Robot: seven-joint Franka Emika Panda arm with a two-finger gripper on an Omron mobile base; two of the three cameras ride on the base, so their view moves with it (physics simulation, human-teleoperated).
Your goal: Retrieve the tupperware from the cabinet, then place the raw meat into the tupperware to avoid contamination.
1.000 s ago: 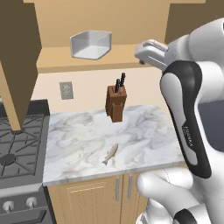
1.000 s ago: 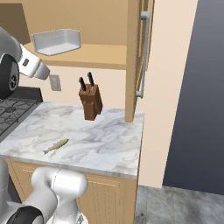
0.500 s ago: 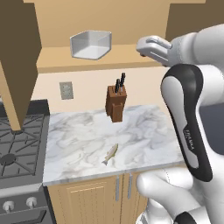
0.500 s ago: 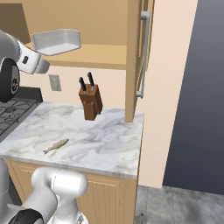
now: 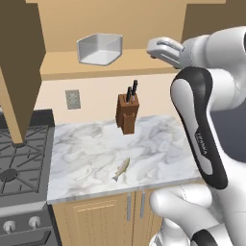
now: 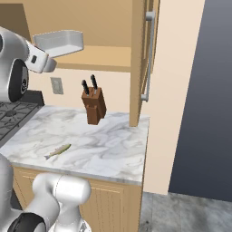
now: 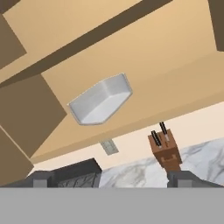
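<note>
Hand view shows the tupperware [image 7: 101, 101] lying on the floor of the open cabinet [image 7: 166, 52], ahead of the gripper [image 7: 111, 180] and well apart from it, roughly centred between the two dark fingertips [image 7: 41, 179] that rise near the lower edge. The jaws stand wide apart with nothing between them.

From the left base view, the tub [image 5: 100, 49] sits toward the left of the cabinet shelf [image 5: 144, 60], and the hand [image 5: 164, 49] reaches in from the right at shelf height, not touching the tub.

The raw meat [image 5: 121, 170] lies flat on the marble counter [image 5: 86, 153], toward its front edge, in front of the knife block [image 5: 128, 113]. A stove [image 5: 19, 163] stands to the left of the counter. An opened cabinet door [image 6: 144, 54] hangs on the right in the right base view.
</note>
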